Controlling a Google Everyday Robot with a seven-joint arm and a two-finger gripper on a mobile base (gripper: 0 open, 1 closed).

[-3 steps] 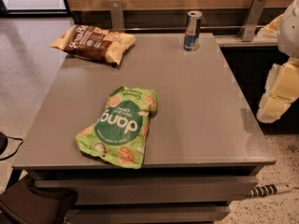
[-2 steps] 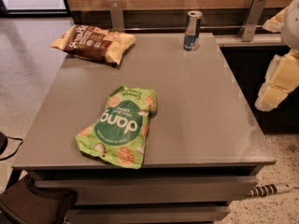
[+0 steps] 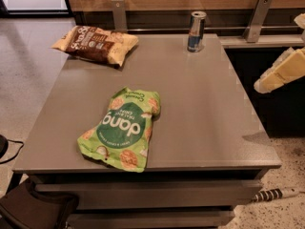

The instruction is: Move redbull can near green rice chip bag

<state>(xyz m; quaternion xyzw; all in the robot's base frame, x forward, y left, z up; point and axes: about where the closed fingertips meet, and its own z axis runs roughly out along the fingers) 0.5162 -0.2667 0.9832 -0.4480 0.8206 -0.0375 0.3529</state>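
The redbull can (image 3: pixel 196 31) stands upright at the far edge of the grey table (image 3: pixel 200 109), right of centre. The green rice chip bag (image 3: pixel 122 128) lies flat near the table's front left, its "dang" lettering upside down to me. My gripper (image 3: pixel 281 73) shows as a cream-coloured part at the right edge of the view, beyond the table's right side and well to the right of the can and in front of it. It is apart from both objects.
A brown-and-cream snack bag (image 3: pixel 95 43) lies at the table's far left corner. A wooden wall with metal brackets (image 3: pixel 257 18) runs behind the table. A dark bag (image 3: pixel 33 209) sits on the floor at the front left, a power strip (image 3: pixel 276 193) at the front right.
The cream gripper part at the right edge has moved toward the far side at about the same height. The can and both bags have not moved.
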